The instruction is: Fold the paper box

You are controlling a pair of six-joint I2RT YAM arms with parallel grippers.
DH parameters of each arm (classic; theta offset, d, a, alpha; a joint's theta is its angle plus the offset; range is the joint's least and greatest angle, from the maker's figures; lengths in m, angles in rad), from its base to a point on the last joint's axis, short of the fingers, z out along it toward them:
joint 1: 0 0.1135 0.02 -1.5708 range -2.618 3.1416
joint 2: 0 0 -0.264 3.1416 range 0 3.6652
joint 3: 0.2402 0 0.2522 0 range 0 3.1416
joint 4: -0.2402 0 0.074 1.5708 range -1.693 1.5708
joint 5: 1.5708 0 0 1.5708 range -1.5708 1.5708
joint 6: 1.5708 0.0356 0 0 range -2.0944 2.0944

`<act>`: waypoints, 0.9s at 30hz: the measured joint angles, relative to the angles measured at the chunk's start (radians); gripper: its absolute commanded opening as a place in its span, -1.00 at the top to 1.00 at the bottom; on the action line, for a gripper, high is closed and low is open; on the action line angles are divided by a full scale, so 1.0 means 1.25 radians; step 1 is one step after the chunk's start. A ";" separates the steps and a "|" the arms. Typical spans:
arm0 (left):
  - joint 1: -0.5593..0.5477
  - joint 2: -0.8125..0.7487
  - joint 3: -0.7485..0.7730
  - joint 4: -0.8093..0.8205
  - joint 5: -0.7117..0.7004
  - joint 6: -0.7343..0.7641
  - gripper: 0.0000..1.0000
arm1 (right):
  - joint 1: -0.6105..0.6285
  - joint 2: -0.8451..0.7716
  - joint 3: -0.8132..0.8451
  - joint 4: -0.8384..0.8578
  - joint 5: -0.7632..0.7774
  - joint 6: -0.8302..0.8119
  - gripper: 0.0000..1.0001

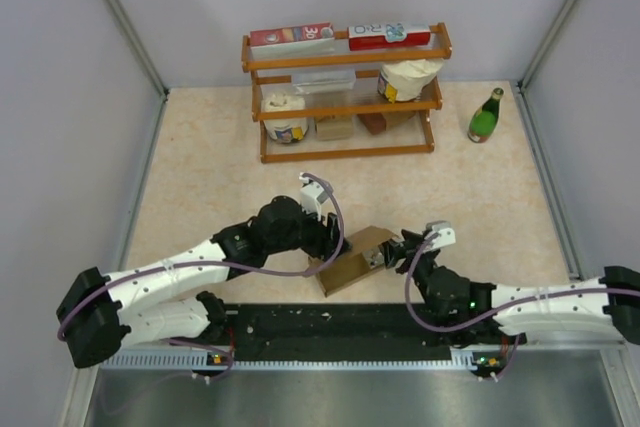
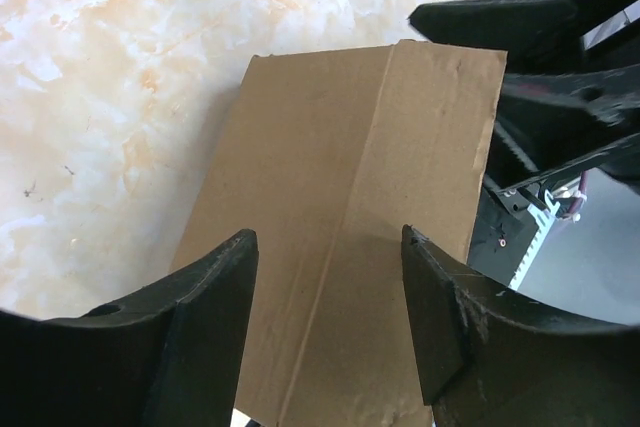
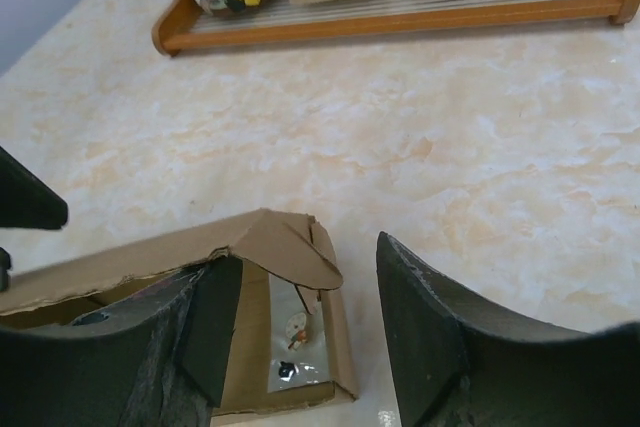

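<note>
Straddling the paper box's [image 1: 352, 259] creased panel, the left gripper [image 2: 328, 247] is holding its jaws apart. The right gripper [image 3: 305, 252], also spread, is hovering at the box's open end, one finger beside a bent flap [image 3: 285, 242]. The box is lying on the table [image 1: 200, 167], with the wooden rack [image 1: 345, 154] well beyond it.

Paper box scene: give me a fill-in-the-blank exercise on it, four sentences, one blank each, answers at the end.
1. The paper box is plain ____ cardboard.
2. In the top view, the green bottle stands to the ____ of the wooden rack.
3. The red-and-white cartons lie on the rack's ____ shelf.
4. The right gripper has its jaws ____.
Missing words: brown; right; top; open.
</note>
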 measured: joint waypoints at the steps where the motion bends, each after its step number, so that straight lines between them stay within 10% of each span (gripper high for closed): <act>1: -0.003 0.002 -0.002 0.003 -0.004 -0.003 -0.26 | 0.002 -0.059 0.000 -0.056 0.003 0.021 -0.13; 12: -0.048 0.028 -0.012 0.032 -0.030 -0.010 -0.18 | 0.007 -0.539 -0.001 -0.501 0.086 0.169 -0.11; 27: -0.106 0.078 -0.021 0.047 -0.067 -0.027 -0.14 | 0.009 -0.453 0.097 -0.695 0.101 0.208 -0.12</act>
